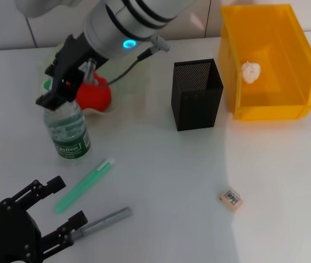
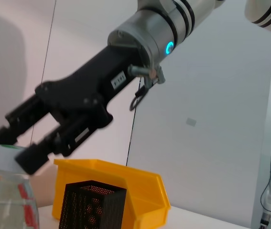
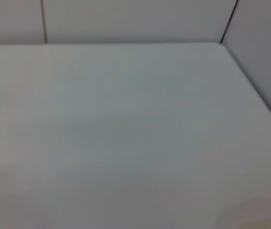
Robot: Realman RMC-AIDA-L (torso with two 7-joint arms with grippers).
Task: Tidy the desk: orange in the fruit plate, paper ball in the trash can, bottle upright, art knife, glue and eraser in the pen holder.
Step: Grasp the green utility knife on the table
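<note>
The bottle [image 1: 69, 131] [image 2: 6, 200] stands upright at the left of the table. My right gripper [image 1: 54, 90] [image 2: 16, 148] reaches down to its top, opening with a finger on either side of the white cap. The orange [image 1: 95, 96] sits in the fruit plate [image 1: 107, 110] just behind. The paper ball [image 1: 250, 72] lies in the yellow trash can [image 1: 270, 112] [image 2: 140, 191]. The green glue [image 1: 84, 185], the grey art knife [image 1: 103, 221] and the eraser [image 1: 230, 199] lie on the table. My left gripper [image 1: 67, 203] is open at the front left, beside the glue and knife ends.
The black mesh pen holder [image 1: 197, 94] [image 2: 92, 205] stands mid-table, between the plate and the trash can. The right arm's cable loops over the plate. The right wrist view holds only bare white table and wall.
</note>
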